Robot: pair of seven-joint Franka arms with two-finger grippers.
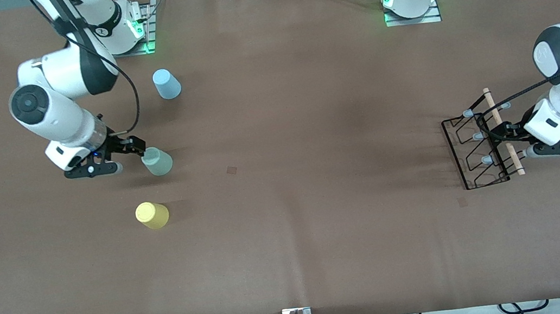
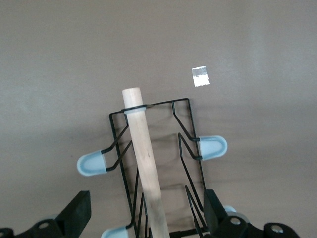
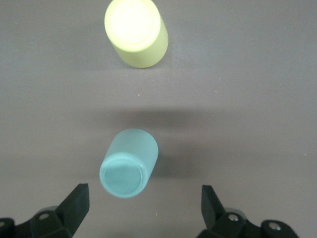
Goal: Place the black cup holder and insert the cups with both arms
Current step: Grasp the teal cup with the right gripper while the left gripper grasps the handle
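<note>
Three cups standing upside down at mid-left of the front view — blue (image 1: 166, 83), green (image 1: 157, 161), yellow (image 1: 152, 215). One black cup holder (image 1: 476, 151) sitting at right. Right gripper (image 3: 143, 206) spreading wide above and short of the green; left gripper (image 2: 147, 213) gaping, straddling the rod (image 2: 146, 163) — a white tape square (image 2: 200, 76) showing in the left wrist view.

In the left wrist view, the black wire cup holder with its light wooden rod (image 2: 148, 173) is cut off by the picture's edge. In the front view, part of it is hidden by the left gripper (image 1: 508, 138).
</note>
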